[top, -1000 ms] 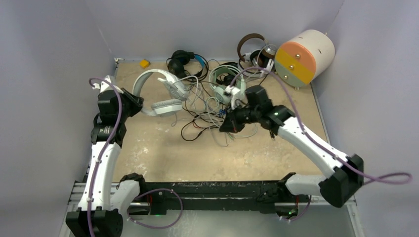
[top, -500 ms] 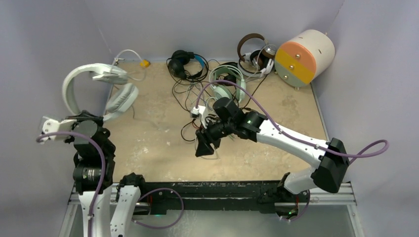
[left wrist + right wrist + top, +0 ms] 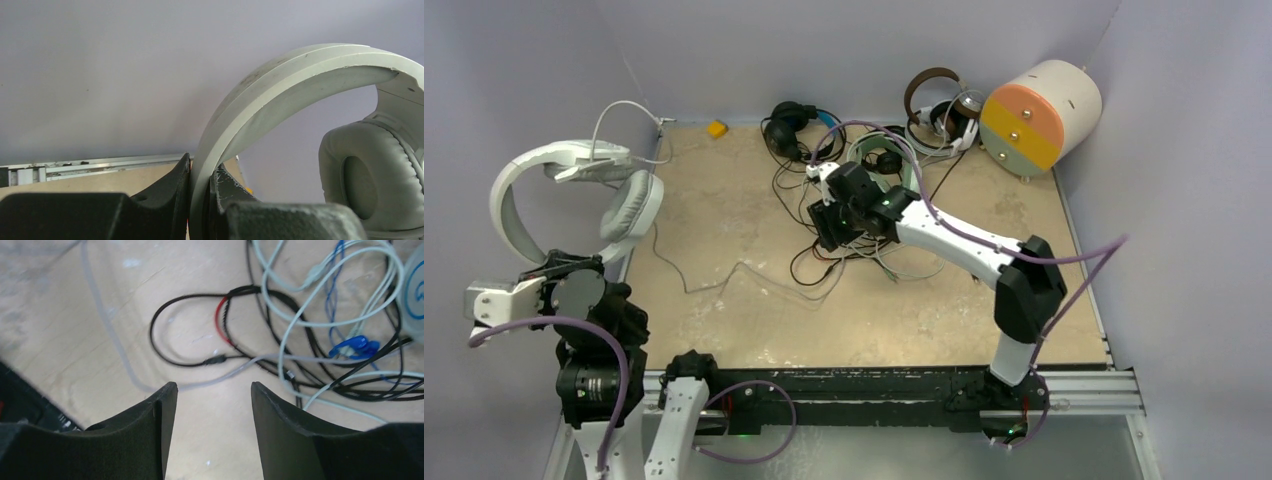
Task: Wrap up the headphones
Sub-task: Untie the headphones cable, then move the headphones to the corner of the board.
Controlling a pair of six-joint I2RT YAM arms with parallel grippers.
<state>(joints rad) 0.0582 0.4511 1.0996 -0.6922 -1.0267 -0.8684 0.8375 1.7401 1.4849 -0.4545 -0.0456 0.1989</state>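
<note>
Left of the table [image 3: 744, 320], my left gripper [image 3: 201, 172] pinches the white headset [image 3: 280, 80] by its band; my right gripper [image 3: 212, 390] gapes above tangled cables [image 3: 300, 340].

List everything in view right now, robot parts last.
white-grey headphones: one, white-grey, lifted at left
its cable: one, pale, trailing across the table
black headphones: one, black-blue, far centre
mint-green headphones: one, mint-green, far centre-right
brown headphones: one, brown, far right
black-and-white headphones: one, black-white, beside the brown pair
cable tangle: one heap, black-white-blue, centre
cylinder: one, cream, orange-and-green face, far right corner
block: one, yellow, far left corner
left arm: one, white-black, jaws shut on white-grey headband
right arm: one, white-black, jaws open above tangle
</note>
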